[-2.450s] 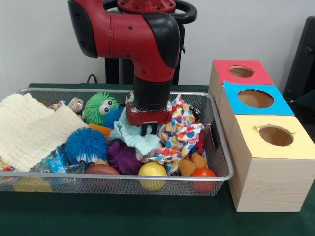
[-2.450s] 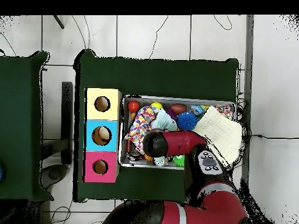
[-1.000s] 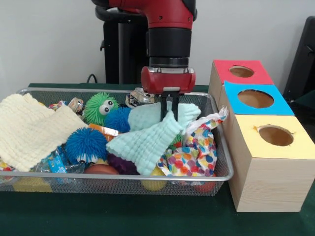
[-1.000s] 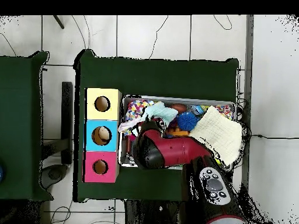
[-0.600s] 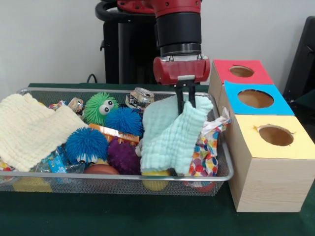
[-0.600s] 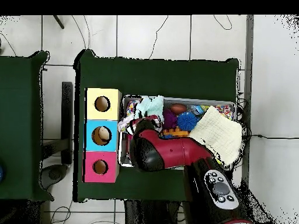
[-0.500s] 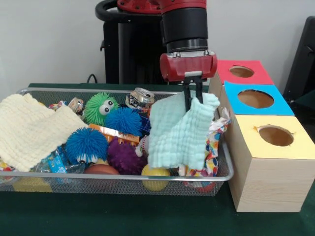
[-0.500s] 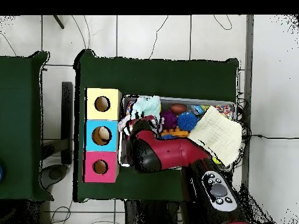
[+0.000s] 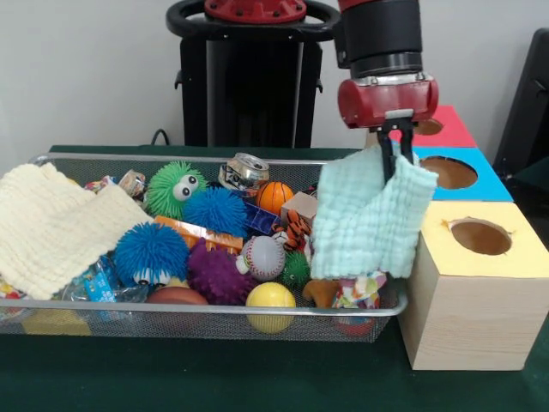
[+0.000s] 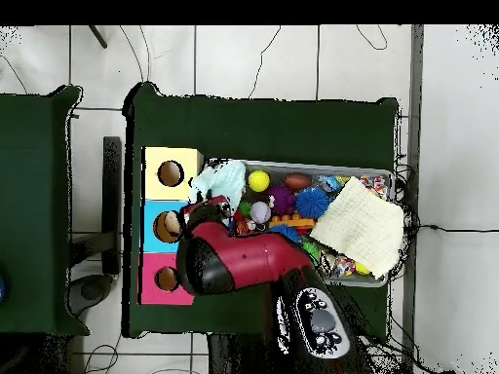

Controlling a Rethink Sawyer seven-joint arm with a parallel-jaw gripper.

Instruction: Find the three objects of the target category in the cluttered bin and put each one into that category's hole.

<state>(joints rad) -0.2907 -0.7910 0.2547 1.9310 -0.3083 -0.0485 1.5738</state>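
Cloth [image 9: 369, 221], mint green, has been lifted clear of the bin [image 9: 214, 311] and carried right; it is pinched in the closed gripper [image 9: 390, 146], near the red box's hole [image 9: 426, 127], revealing balls beneath.

red box's hole [image 9: 426, 126] half behind gripper [image 9: 390, 150], but in plain view overhead

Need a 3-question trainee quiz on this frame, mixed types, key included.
1. True or false: the gripper holds the mint cloth clear above the bin.
2. Which box top lies nearest the camera in the front view: A red, B blue, C yellow?
3. Fill in: the cream cloth drapes over the bin's ___ end in the front view.

Key: 1 true; 2 C, the yellow box; 3 left.
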